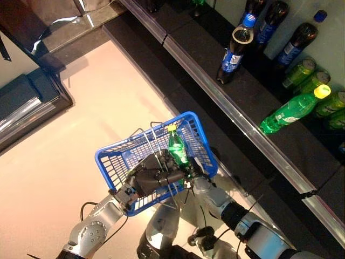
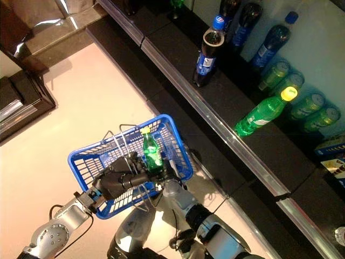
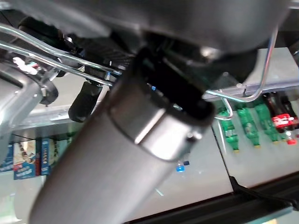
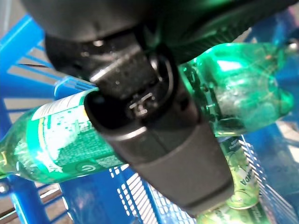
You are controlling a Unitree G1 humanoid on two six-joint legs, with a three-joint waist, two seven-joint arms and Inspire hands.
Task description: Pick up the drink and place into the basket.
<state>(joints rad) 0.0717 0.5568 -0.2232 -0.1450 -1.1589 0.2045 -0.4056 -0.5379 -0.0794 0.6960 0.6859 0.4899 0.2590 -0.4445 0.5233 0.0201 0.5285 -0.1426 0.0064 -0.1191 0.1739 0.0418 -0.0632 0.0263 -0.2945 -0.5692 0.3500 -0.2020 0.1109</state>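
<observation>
Nearest to me, the robot's left hand (image 1: 144, 179) is curled round the wire handles (image 1: 148, 136) of a blue basket (image 1: 190, 120), carrying it above the pale floor (image 1: 86, 124). Just beside it, at the basket's near right rim, the right hand (image 1: 192, 171) has its fingers wrapped about the lower body of a green drink bottle (image 1: 176, 150), which lies roughly level over the basket with its yellow cap toward the far rim. In the right wrist view the thumb (image 4: 154, 135) lies across the bottle's middle, the label to one side and the bottom to the other. Beneath it in that view there seem to be green cans (image 4: 238, 184) lying in the basket, though I can't be sure.

Farther off, a dark shelf (image 1: 248, 102) runs along the right side. On it stand dark cola bottles (image 1: 233, 54) with blue labels, and farther right stand a green bottle and some green cans.
</observation>
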